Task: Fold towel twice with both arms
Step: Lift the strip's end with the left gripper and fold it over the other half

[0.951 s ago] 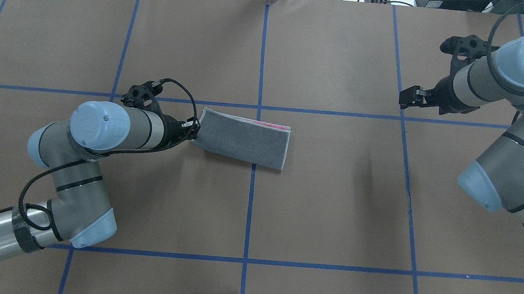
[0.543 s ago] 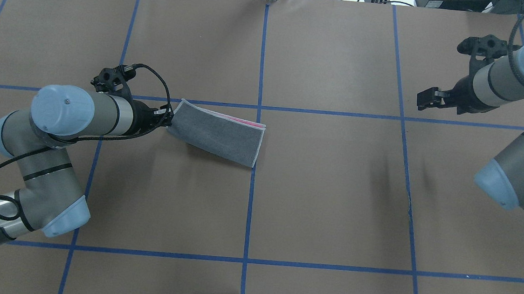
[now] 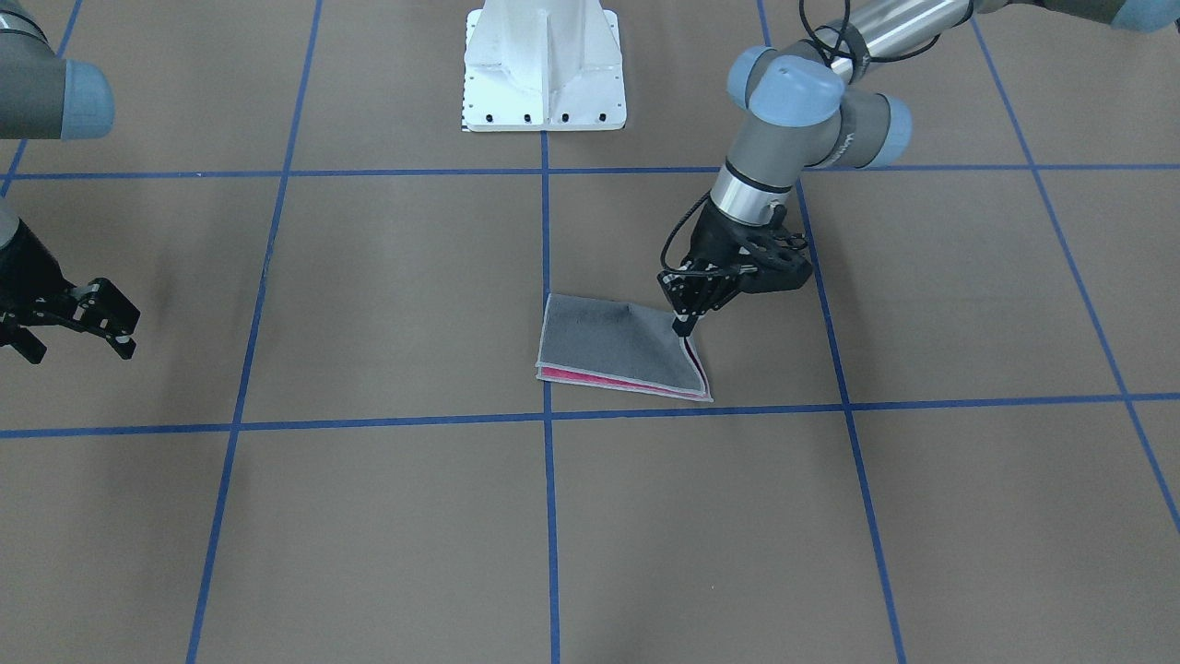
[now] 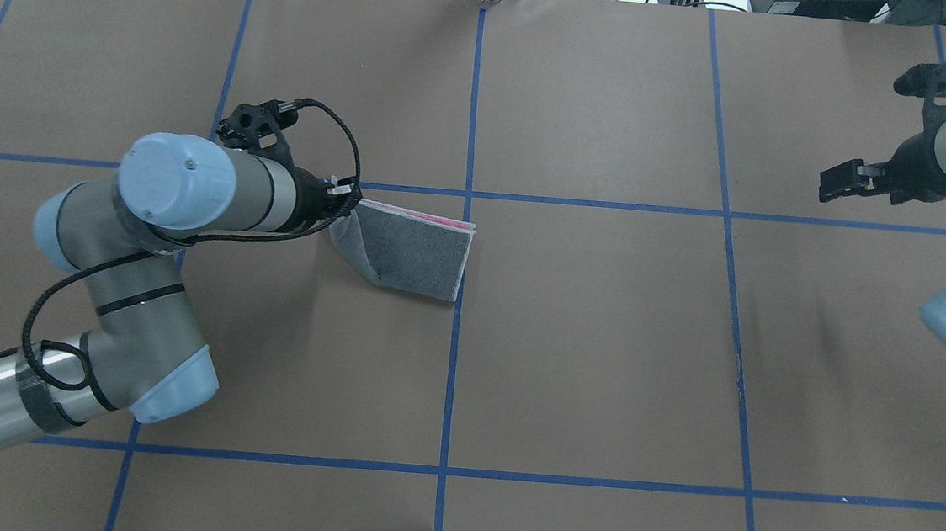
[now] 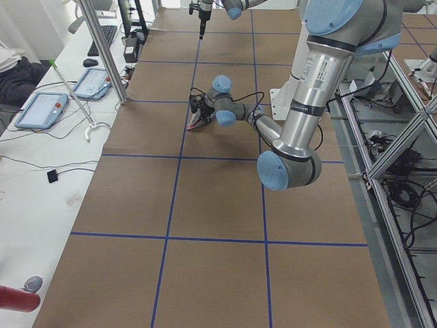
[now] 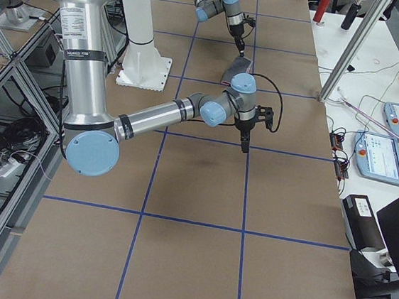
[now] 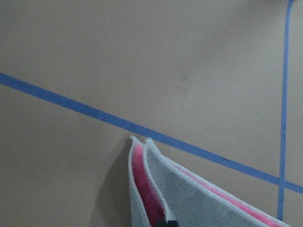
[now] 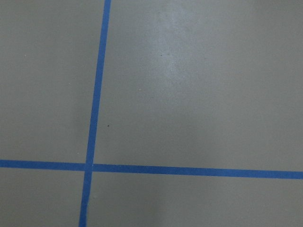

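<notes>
The towel (image 4: 415, 252) lies near the table's middle, folded in half, grey face out, with pink showing along its far edge. It also shows in the front view (image 3: 608, 346) and the left wrist view (image 7: 199, 203). My left gripper (image 4: 344, 203) is shut on the towel's left end and holds that end raised and curled over toward the right; it also shows in the front view (image 3: 684, 323). My right gripper (image 4: 834, 182) is open and empty, far off at the right over bare table; it also shows in the front view (image 3: 118, 323).
The brown table cover carries a grid of blue tape lines (image 4: 454, 340). The white pedestal base (image 3: 544, 74) stands at the robot's edge of the table. A side bench with tablets (image 5: 41, 109) runs along the far edge.
My left gripper dragged the towel leftward, then came back right with the held end lifted and curling over. My right arm has drawn back to the right.
</notes>
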Robot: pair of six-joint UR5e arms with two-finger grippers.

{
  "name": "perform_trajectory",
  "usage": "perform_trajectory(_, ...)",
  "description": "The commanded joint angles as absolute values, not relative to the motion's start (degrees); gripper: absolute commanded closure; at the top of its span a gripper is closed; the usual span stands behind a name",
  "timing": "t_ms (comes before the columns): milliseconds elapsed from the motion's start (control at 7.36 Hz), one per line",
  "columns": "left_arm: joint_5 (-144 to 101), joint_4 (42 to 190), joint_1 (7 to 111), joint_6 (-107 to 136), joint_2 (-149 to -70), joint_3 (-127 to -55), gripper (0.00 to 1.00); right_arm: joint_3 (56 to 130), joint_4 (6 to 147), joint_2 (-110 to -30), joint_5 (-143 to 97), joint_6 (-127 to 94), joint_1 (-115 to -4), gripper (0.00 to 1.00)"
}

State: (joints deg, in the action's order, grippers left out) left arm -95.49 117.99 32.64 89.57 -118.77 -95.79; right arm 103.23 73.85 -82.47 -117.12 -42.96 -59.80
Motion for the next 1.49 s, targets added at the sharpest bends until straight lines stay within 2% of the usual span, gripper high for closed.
perform_trajectory(0,-91.42,114.70,27.97,89.56,-122.95,-95.54,1.00,103.27,73.74,-82.62,-117.25,-42.63,-60.03,0.00)
perform_trajectory(543,-88.07,114.35,23.30,89.56,-125.50,-95.36,1.00,103.27,73.74,-82.71,-117.16,-42.71,-60.03,0.00)
perform_trajectory(951,-87.28,114.08,23.29,89.47,-128.66,-91.95,1.00,103.18,73.74,-82.71,-117.07,-42.71,-59.94,0.00)
perform_trajectory(1358,-87.28,114.08,23.47,89.56,-128.85,-91.58,1.00,103.18,73.74,-82.71,-117.07,-42.80,-59.94,0.00)
